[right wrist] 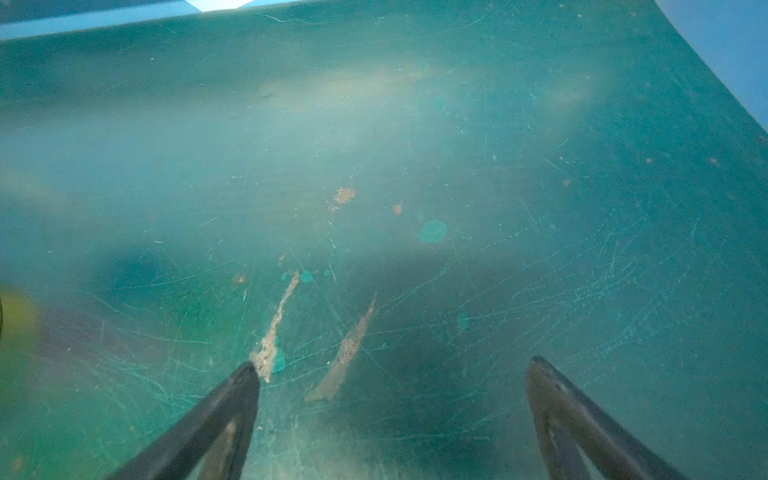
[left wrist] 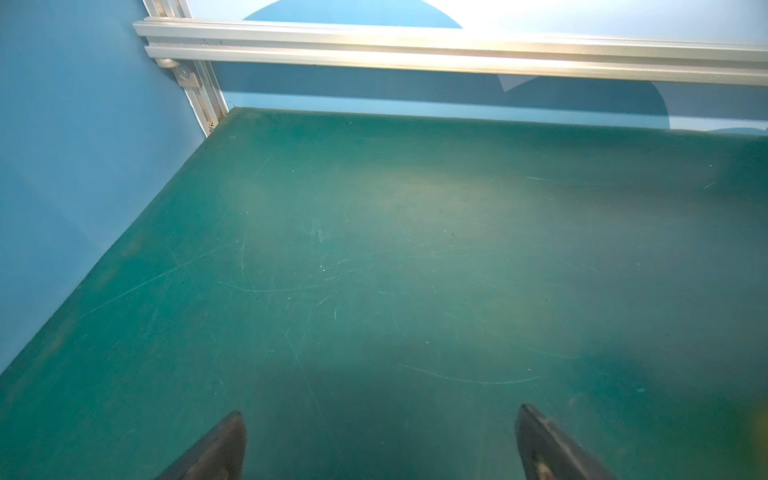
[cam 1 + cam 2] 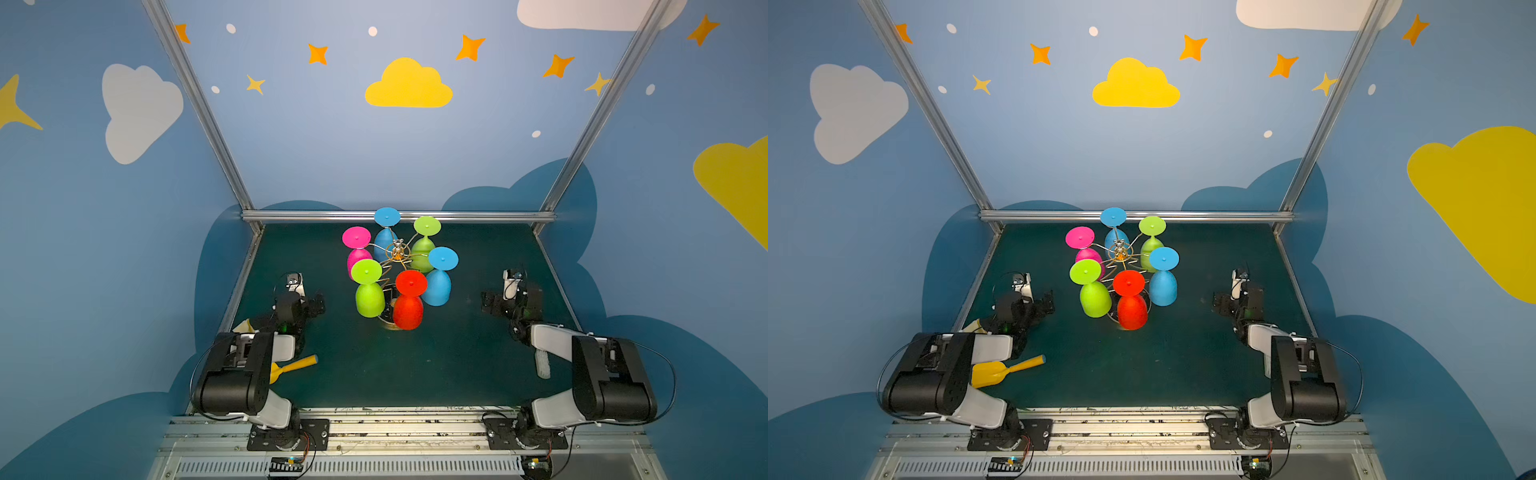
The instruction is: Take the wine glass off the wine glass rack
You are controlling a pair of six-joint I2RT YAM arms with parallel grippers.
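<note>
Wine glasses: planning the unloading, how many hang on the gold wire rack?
6, all inverted plastic: pink glass back-left, rear blue glass, rear green glass, right blue glass, red glass in front, front-left green glass. None looks hidden.

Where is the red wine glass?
In both top views the red wine glass hangs upside down at the front of the rack, between a green glass and a blue glass.
</note>
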